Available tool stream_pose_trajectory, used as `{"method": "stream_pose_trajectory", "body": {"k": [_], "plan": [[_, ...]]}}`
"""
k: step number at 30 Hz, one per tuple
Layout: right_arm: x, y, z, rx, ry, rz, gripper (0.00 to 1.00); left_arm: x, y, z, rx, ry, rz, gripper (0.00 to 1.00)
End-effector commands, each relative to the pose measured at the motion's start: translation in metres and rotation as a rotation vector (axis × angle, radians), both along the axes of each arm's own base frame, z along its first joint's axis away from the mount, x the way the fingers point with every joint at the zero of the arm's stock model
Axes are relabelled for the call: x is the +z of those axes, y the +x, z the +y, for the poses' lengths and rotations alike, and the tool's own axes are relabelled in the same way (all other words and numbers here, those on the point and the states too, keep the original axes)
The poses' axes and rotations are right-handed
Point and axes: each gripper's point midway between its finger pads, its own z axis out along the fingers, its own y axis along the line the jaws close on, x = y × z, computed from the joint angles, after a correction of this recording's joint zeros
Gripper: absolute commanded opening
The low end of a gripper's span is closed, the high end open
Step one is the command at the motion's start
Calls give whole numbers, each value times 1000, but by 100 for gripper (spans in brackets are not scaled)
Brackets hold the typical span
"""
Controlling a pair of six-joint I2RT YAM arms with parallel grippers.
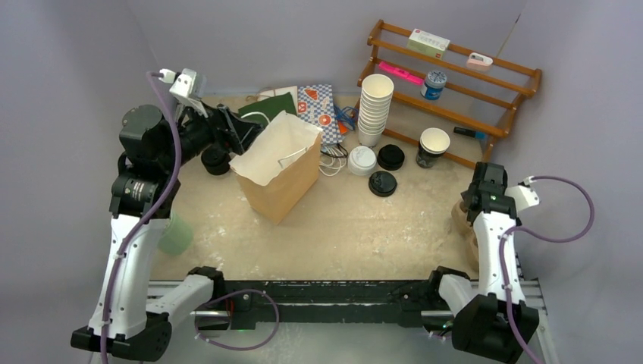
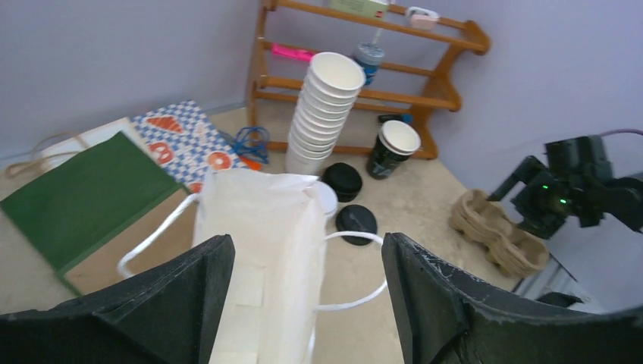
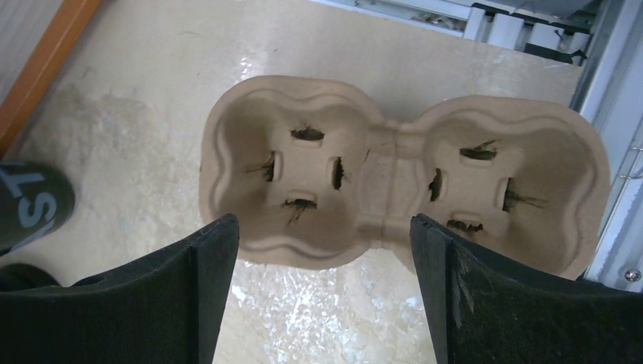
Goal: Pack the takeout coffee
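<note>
The left arm (image 1: 125, 265) and right arm (image 1: 491, 235) are clad in white shells with black joints; purple cables (image 1: 177, 152) are run behind black fingers (image 3: 152, 303).

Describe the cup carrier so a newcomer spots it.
Find the wooden rack at the far right, then come toward the right arm. Under the right gripper lies the cup carrier: brown moulded pulp with two empty wells, not round like the dark cup nearby.

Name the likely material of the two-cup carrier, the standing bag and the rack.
Carrier: moulded paper pulp, it seems; matte tan, fibrous, with torn slots. Bag: brown kraft paper, white inside, sharply creased. Rack: probably wood, orange-brown, with a slight sheen.
</note>
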Motion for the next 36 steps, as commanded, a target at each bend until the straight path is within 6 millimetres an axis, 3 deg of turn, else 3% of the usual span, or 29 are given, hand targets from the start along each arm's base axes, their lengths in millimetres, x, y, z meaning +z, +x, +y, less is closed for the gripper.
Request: {"method": "stream_pose_trajectory", "body": {"k": [1,6,12,16,24,29,32,36], "plan": [[-6,-2,-16,-77,-16,0,85,29,-17,-42,-181,-82,-69,74],[-18,-7,-25,-94,-9,46,88,18,-24,-98,-296,-77,-34,72],[-31,-17,-26,-103,-3,70,91,-3,-46,-174,-408,0,-21,72],[-43,-14,-19,-87,40,53,87,-15,-57,-207,-454,37,-22,73],[-59,-7,-5,-27,127,77,76,-27,-64,-229,-533,53,-41,73],[-59,8,0,71,155,84,68,-36,-68,-239,-567,22,-38,73],[-61,22,17,204,234,85,68,-49,-64,-242,-560,45,-17,73],[-64,25,43,312,290,114,68,-70,-62,-243,-551,60,2,73]]}}
